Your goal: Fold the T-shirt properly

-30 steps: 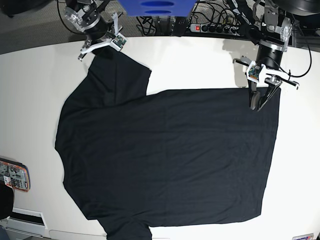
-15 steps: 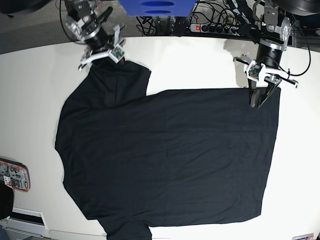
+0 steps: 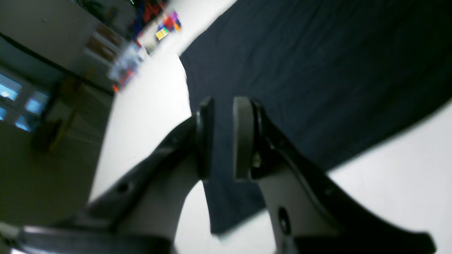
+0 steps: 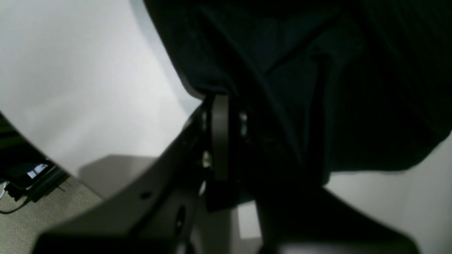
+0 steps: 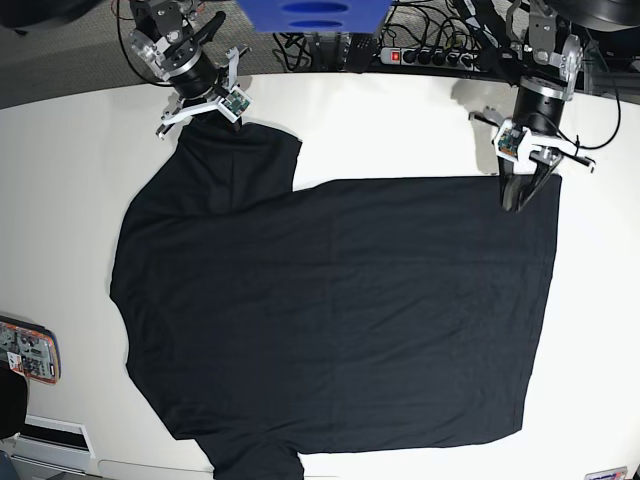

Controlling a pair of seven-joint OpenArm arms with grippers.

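The black T-shirt lies spread flat on the white table, with its sleeves toward the left of the base view. My right gripper is at the far sleeve's edge. In the right wrist view, my right gripper is shut on bunched black cloth. My left gripper sits at the far right hem corner. In the left wrist view my left gripper has its pads close together, with dark cloth lying beyond them.
Behind the table's far edge are a power strip with cables and a blue object. A colourful packet lies at the table's left edge. Bare white tabletop surrounds the shirt on the left and right.
My right gripper has closed on the sleeve edge after shifting slightly at the far left. My left gripper has edged a little toward the far side and stays slightly open.
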